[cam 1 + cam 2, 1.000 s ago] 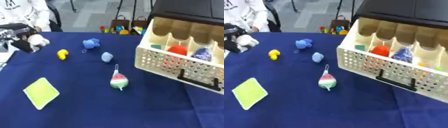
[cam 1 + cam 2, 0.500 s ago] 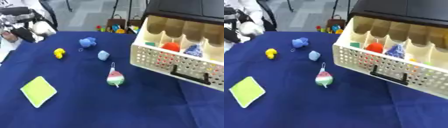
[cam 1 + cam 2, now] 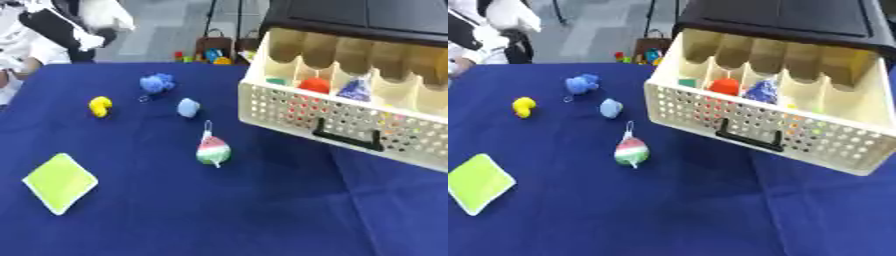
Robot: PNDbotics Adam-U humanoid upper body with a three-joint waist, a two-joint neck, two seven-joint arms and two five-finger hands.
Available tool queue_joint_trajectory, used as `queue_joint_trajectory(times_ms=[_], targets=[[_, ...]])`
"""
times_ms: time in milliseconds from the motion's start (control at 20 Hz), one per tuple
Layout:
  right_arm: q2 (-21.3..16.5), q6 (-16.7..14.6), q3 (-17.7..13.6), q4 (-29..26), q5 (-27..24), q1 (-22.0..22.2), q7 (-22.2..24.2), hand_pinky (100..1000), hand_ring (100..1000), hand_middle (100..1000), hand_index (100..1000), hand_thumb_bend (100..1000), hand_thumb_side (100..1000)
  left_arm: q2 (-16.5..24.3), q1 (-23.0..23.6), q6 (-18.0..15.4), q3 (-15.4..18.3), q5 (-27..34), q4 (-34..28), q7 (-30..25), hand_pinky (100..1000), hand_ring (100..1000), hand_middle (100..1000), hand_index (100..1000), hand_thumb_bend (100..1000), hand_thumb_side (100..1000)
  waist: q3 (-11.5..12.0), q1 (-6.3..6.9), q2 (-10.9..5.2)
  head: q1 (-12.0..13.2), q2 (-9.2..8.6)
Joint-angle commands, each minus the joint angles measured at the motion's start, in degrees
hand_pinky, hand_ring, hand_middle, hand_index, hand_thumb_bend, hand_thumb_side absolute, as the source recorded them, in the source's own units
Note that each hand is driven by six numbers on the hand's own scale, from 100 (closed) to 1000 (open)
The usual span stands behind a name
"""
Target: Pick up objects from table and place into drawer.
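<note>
While raised — left hand (image 3: 66, 27) far-left

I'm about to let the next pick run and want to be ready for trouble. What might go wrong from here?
1. The watermelon-coloured toy trails a thin loop toward the light blue toy; a grasp might snag the loop or drag both.
2. The drawer has narrow compartments, some already holding an orange item and a blue one; a drop could hit a divider.
3. The green square lies flat, likely hard to lift.
</note>
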Motion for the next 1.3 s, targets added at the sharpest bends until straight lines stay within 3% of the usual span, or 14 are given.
queue_joint_trajectory(times_ms=[50,600,650,700,1300], targets=[[-2.33,-0.36,-0.91,-0.50,0.24,-0.28,-1.31,639,609,672,719,100,895,-0.67,-2.82,0.01,-0.70,0.70,-1.71,-1.09,480,661,564,728,100,242,-0.17,0.01,-1.38,-0.30,0.55],[-3.68,0.24,-1.44,-0.50,1.04,0.18,-3.31,658,613,688,720,100,896,-6.42,-7.86,3.09,-5.98,2.99,-4.60,-0.59,470,657,563,728,100,245,-1.29,0.93,-2.25,-1.89,1.25],[-3.69,0.27,-1.40,-0.50,1.03,0.20,-3.28,657,612,687,720,100,896,-6.85,-8.18,3.41,-6.40,3.35,-4.88,-0.67,468,656,562,726,100,275,-1.40,1.00,-2.29,-1.91,1.34],[-3.71,0.29,-1.35,-0.50,1.01,0.21,-3.25,659,613,688,720,100,896,-7.36,-8.59,3.70,-6.81,3.72,-5.09,-0.76,468,655,561,725,100,245,-1.55,1.08,-2.35,-1.86,1.45],[-3.73,0.35,-0.73,-0.50,0.30,-0.03,-2.56,664,612,694,719,100,897,-13.48,-13.77,5.28,-9.57,5.70,-5.30,-1.84,468,655,558,719,100,246,-3.02,2.15,-3.34,0.07,1.57]])
